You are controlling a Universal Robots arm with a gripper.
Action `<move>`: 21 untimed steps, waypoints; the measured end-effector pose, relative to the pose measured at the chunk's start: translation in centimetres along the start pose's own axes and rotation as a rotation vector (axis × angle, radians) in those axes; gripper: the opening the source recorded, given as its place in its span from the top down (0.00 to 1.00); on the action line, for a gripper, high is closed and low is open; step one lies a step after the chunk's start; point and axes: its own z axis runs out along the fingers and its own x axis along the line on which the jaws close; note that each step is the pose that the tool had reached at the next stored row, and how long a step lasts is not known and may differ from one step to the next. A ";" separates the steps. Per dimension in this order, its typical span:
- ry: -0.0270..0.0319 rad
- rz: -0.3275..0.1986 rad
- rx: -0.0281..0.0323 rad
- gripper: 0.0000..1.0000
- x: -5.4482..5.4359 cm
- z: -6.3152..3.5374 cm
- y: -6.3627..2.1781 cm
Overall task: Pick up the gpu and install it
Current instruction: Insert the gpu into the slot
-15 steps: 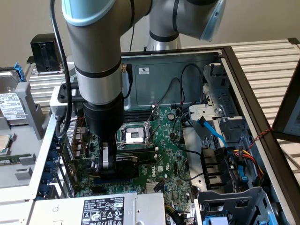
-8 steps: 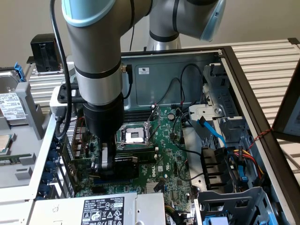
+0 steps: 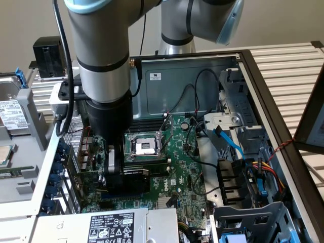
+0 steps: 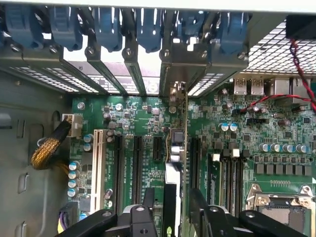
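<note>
Open computer case point(image 3: 263, 66), dark metal, lying on its side with the interior exposed; steel back wall at the far end and a drive cage point(image 3: 253, 217) at the exterior view's right. Robot arm point(image 3: 101, 61), grey with a black wrist section, reaching down into the case at the exterior view's left. Motherboard point(image 3: 185, 167), large, green, flat on the case floor. Power supply point(image 3: 109, 225), grey box with a white label, at the near edge. CPU socket point(image 3: 146, 147), square metal frame, just right of the arm in the exterior view. Gpu point(image 4: 176, 163), thin green board seen edge-on in the wrist view, standing upright in an expansion slot between neighbouring black slots, its metal bracket point(image 4: 180, 64) meeting the row of rear slot covers. Gripper point(image 4: 175, 210), black, directly above the card's near end; fingers point(image 4: 148, 200) spread to either side of the board with gaps visible, released rather than pinching it. White slot point(image 4: 98, 168) toward the case wall. Blue retention clips point(image 4: 148, 24), in a row along the rear openings. Braided yellow cable point(image 4: 47, 150), beside the board's edge.
</note>
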 end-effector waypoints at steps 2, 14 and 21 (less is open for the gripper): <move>0.0000 0.000 0.0000 0.58 0.0 -0.90 0.07; -0.0001 0.000 -0.0002 0.58 -0.1 -4.90 0.55; 0.0000 0.000 -0.0003 0.58 -0.1 -4.91 0.56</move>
